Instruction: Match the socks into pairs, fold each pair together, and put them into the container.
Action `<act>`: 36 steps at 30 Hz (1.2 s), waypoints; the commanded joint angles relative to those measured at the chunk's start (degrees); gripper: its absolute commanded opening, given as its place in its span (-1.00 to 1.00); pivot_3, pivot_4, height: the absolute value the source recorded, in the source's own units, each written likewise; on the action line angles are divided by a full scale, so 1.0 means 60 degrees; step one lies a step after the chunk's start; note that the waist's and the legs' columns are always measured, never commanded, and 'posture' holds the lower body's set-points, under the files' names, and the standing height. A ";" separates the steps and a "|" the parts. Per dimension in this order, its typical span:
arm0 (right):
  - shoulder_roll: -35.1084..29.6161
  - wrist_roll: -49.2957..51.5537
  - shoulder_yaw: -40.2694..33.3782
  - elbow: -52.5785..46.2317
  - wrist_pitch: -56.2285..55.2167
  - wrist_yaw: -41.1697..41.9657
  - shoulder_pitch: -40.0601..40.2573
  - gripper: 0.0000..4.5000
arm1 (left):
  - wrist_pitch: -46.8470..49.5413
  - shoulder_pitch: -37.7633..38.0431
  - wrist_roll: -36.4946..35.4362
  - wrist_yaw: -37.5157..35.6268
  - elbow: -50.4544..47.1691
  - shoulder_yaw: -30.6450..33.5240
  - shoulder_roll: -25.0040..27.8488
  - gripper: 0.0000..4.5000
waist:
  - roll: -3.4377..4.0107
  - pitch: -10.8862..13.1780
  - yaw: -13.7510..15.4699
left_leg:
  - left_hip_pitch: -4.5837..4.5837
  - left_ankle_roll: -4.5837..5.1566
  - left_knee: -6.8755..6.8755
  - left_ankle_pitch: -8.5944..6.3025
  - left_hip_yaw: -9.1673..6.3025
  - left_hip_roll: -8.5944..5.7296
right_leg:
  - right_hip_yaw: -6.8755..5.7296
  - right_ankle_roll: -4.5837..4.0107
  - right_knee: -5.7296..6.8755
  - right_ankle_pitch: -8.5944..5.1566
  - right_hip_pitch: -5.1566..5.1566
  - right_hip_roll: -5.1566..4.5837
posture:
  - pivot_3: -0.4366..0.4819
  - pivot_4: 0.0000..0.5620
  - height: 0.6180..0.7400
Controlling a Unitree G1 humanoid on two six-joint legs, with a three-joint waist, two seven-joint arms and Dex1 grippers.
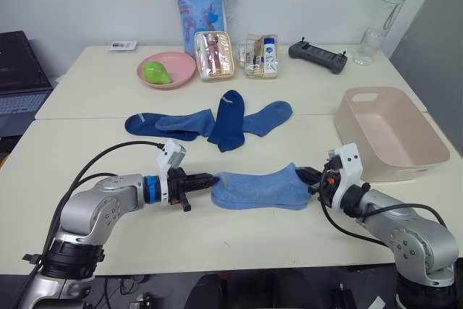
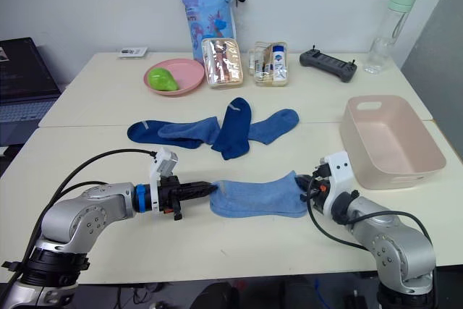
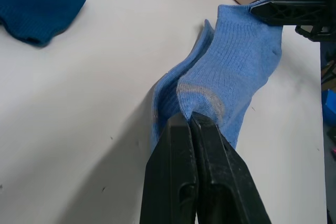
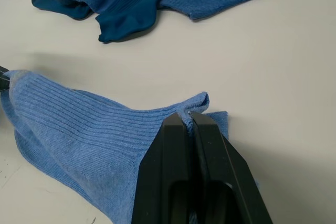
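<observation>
Your left end effector point(image 1: 205, 179) is clenched on one end of the stacked light blue socks point(image 1: 260, 187), your right end effector point(image 1: 307, 176) clamped on the other end, pair with its ends lifted off the counter point(image 1: 239, 244). At 12 o'clock beyond, four darker socks point(image 1: 210, 122) overlap; pink container point(image 1: 391, 135) at 2 o'clock

Bright, even indoor light; soft shadows, sharp focus.
</observation>
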 commanded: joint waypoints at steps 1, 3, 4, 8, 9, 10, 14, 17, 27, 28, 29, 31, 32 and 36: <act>-0.0028 0.0244 -0.0012 -0.0378 -0.0131 -0.0084 -0.0089 -0.99 | 0.0257 0.0087 -0.0327 -0.0290 -0.0315 0.0265 0.0197 -1.00 | 0.0000 0.0000 -0.0001 | 0.0000 0.0000 0.0000 0.0000 -0.0001 0.0000 | 0.0000 0.0000 0.0000 0.0000 0.0000 0.0000 | -0.05 -0.47 1.00; -0.0009 0.0193 0.0111 -0.0287 -0.0202 -0.0117 -0.0073 -0.99 | 0.0276 0.0130 -0.0261 -0.0274 -0.0292 0.0215 0.0180 -1.00 | 0.0000 0.0000 -0.0001 | 0.0001 0.0000 0.0000 0.0000 -0.0001 0.0000 | -0.0001 0.0000 0.0002 0.0000 0.0000 0.0000 | -0.05 -0.47 1.00; 0.0016 0.0168 0.0159 -0.0230 -0.0233 -0.0139 -0.0074 -0.99 | 0.0240 0.0149 -0.0159 -0.0245 -0.0245 0.0142 0.0169 -1.00 | 0.0000 0.0000 0.0000 | 0.0001 0.0000 0.0000 0.0000 -0.0002 0.0000 | -0.0002 0.0000 0.0002 0.0000 0.0000 0.0000 | -0.05 -0.47 1.00; -0.0034 0.0107 0.0259 -0.0056 -0.0389 -0.0124 -0.0028 -0.99 | 0.0013 0.0132 0.0121 -0.0092 -0.0116 0.0024 -0.0008 -1.00 | 0.0000 0.0000 0.0003 | 0.0001 0.0000 0.0000 0.0000 -0.0001 0.0000 | 0.0000 0.0000 0.0002 0.0000 0.0000 0.0000 | -0.05 -0.47 1.00; -0.0132 0.0011 0.0349 0.0021 -0.0501 -0.0074 0.0054 -0.99 | -0.0077 0.0098 0.0210 -0.0020 -0.0034 0.0008 -0.0109 -1.00 | 0.0000 0.0000 0.0003 | 0.0000 0.0000 0.0000 0.0000 -0.0001 0.0000 | 0.0001 0.0000 0.0002 0.0000 0.0001 0.0000 | -0.05 -0.47 1.00; -0.0206 -0.0056 0.0418 0.0075 -0.0591 -0.0040 0.0115 -0.99 | -0.0134 0.0075 0.0275 0.0020 0.0023 0.0001 -0.0179 -1.00 | 0.0000 0.0000 0.0004 | 0.0001 0.0000 0.0001 0.0000 0.0000 0.0000 | 0.0001 0.0000 0.0001 0.0000 0.0002 0.0000 | -0.05 -0.47 1.00; -0.0314 -0.0074 0.0442 0.0167 -0.0796 -0.0065 0.0280 -0.99 | -0.0341 0.0085 0.0584 0.0035 0.0115 -0.0135 -0.0328 -1.00 | 0.0000 0.0000 0.0000 | 0.0000 0.0000 0.0000 0.0000 -0.0001 0.0000 | -0.0001 0.0000 -0.0001 0.0000 0.0000 0.0000 | -0.05 -0.47 1.00; -0.0351 -0.0035 0.0444 0.0188 -0.0865 -0.0086 0.0323 -0.99 | -0.0370 0.0041 0.0683 0.0054 0.0180 -0.0202 -0.0457 -1.00 | 0.0000 0.0000 0.0000 | 0.0001 0.0000 0.0000 0.0000 0.0000 0.0000 | 0.0001 0.0000 0.0001 0.0000 0.0001 0.0000 | -0.05 -0.47 1.00; -0.0375 -0.0194 0.0776 0.0458 -0.1174 -0.0195 0.0374 -0.99 | -0.1303 0.0054 0.1340 0.0123 0.0331 -0.0358 -0.0714 -1.00 | -0.0001 0.0000 0.0003 | 0.0001 0.0000 0.0001 0.0000 -0.0001 0.0000 | 0.0000 0.0000 0.0002 0.0000 0.0002 0.0000 | -0.05 -0.47 1.00; -0.0340 -0.0193 0.0786 0.0485 -0.1207 -0.0227 0.0335 -1.00 | -0.1420 0.0035 0.1377 0.0131 0.0347 -0.0324 -0.0758 -0.92 | -0.0001 0.0000 0.0002 | 0.0001 0.0000 0.0002 0.0000 0.0001 0.0000 | 0.0001 0.0000 0.0001 0.0000 0.0003 0.0000 | -0.05 -0.47 1.00; -0.0317 -0.0181 0.0788 0.0502 -0.1238 -0.0250 0.0309 -1.00 | -0.1509 0.0026 0.1416 0.0123 0.0355 -0.0304 -0.0788 -0.83 | -0.0001 0.0000 0.0003 | 0.0001 0.0000 0.0002 0.0000 0.0001 0.0000 | 0.0001 0.0000 0.0001 0.0000 0.0003 0.0000 | -0.05 -0.47 1.00; -0.0278 -0.0141 0.0790 0.0515 -0.1308 -0.0278 0.0259 -1.00 | -0.1466 0.0013 0.1264 0.0118 0.0284 -0.0136 -0.0864 -0.62 | -0.0001 0.0000 0.0002 | 0.0001 0.0000 0.0003 0.0000 0.0000 0.0000 | 0.0000 0.0000 0.0002 0.0000 0.0003 0.0000 | -0.05 -0.47 1.00; -0.0272 -0.0132 0.0783 0.0530 -0.1337 -0.0289 0.0244 -1.00 | -0.1381 0.0016 0.1159 0.0108 0.0224 -0.0053 -0.0862 -0.49 | -0.0001 0.0000 0.0000 | 0.0001 0.0000 0.0002 0.0000 0.0000 0.0000 | 0.0000 0.0000 0.0002 0.0000 0.0003 0.0000 | -0.05 -0.47 1.00; -0.0241 -0.0094 0.0728 0.0589 -0.1476 -0.0271 0.0236 -1.00 | -0.1279 0.0162 0.1037 0.0010 0.0060 0.0072 -0.0742 0.09 | -0.0001 0.0000 0.0000 | 0.0000 0.0000 0.0002 0.0000 -0.0001 0.0000 | -0.0001 0.0000 0.0002 0.0000 0.0002 0.0000 | -0.05 -0.47 1.00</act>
